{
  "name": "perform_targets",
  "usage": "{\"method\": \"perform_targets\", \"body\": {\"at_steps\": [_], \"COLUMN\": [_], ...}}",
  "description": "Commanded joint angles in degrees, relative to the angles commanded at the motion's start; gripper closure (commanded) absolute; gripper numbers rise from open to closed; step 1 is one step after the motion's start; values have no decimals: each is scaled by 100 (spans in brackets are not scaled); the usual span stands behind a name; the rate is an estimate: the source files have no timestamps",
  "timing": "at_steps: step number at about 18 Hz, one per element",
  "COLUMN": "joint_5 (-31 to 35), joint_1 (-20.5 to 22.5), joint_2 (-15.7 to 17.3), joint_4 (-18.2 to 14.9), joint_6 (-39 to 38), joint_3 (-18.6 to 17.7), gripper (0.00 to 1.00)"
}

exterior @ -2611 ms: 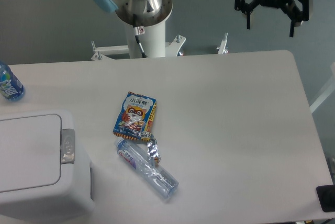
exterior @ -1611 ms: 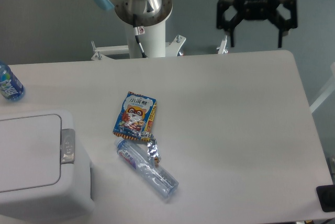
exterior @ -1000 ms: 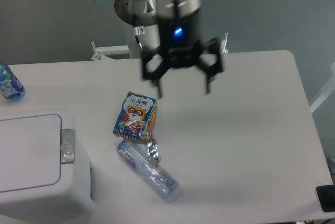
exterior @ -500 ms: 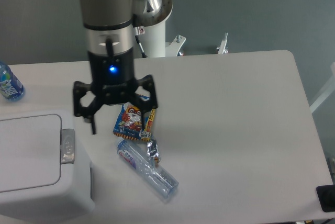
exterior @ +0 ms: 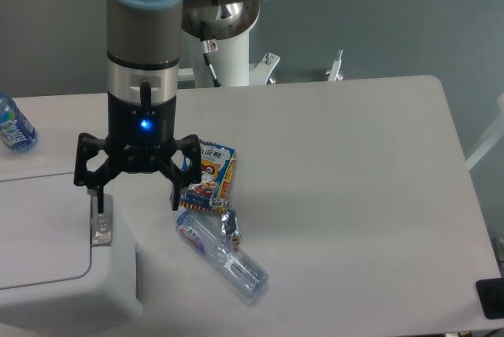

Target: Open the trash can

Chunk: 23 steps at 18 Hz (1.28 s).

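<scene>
Gripper: your fingers are spread wide and grip nothing; one tip hangs over the bin's right rim, the other over the table beside the packet. A blue light glows on the wrist.
Bin: white, lid flat and closed, at 8 o'clock on the table, cut off by the left and bottom edges.
Button: grey, on the bin's right rim, just under your left-hand fingertip; whether they touch you cannot tell from this angle.
Packet: colourful snack bag at table centre, partly behind the gripper.
Bottle: clear, crushed, lying at 6 o'clock of the packet.
Blue bottle: at 9 o'clock, on the table's left edge.
</scene>
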Motion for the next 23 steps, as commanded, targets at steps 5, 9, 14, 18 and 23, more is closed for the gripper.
{"method": "perform_targets", "body": {"at_steps": [5,9,14,18,23], "joint_5": [-52,-53,-53,-44,-35], "joint_1": [132,185,185,185,185], "joint_2": [9,0,0,-35,-53], "joint_4": [9,9,9,18,18], "joint_6": [9,9,-35,-132,-132], "joint_3": [-53,-71,-115,-124,-132], "gripper": [0,0,0,0,0]}}
